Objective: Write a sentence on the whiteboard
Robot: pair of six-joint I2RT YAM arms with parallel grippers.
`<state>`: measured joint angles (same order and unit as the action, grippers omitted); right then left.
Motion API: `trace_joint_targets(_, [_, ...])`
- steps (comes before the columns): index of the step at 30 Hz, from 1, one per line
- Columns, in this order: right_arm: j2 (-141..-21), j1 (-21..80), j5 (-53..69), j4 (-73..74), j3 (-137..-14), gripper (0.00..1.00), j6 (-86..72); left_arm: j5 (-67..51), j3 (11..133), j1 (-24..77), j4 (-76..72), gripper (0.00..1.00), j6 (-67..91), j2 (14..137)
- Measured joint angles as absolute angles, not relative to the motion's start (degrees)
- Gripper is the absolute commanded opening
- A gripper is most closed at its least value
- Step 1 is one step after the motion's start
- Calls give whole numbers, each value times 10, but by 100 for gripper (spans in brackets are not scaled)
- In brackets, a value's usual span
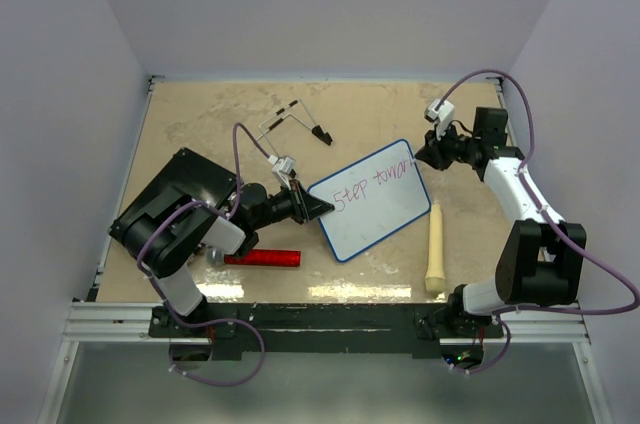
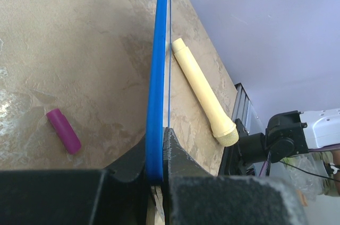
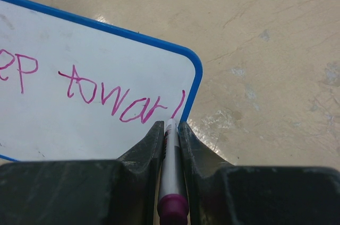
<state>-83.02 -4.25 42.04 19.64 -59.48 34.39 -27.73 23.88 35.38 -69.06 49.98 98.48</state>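
By the left arm's base, a red cylinder lies flat on the table; on the right side a cream rod lies lengthwise with its knobbed end nearest the arms, just beside the whiteboard's near-right rim but apart from it; in the left wrist view a small purple cap lies loose on the tabletop, on the opposite side of the board's edge from the rod.

Farther in, the left arm stretches over a black slab; the left gripper is clamped tight on the whiteboard, its jaws pinching the blue rim at the board's left corner; seen from that wrist, the rim runs edge-on, straight away from between the fingers.

The board sits mid-table, turned askew, reaching from the left claw up and rightward to the right claw; whether it rests fully flat I cannot tell.

The sentence, in purple-pink, reads "Step towar", with a single upright stroke after the r.

At the board's far-right corner the right gripper is closed on a marker, the barrel lying between the jaws; its tip touches the white surface at the foot of that stroke, just inside the blue rim.

Beyond the board, a thin wire stand lies on the table, well apart from both claws.
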Motion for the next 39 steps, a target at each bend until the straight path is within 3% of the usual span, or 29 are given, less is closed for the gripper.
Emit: trace_joint_targets(39, [-836, -44, 433, 227, -596, 0, 362, -277, 239, 354, -692, 0, 500, 986])
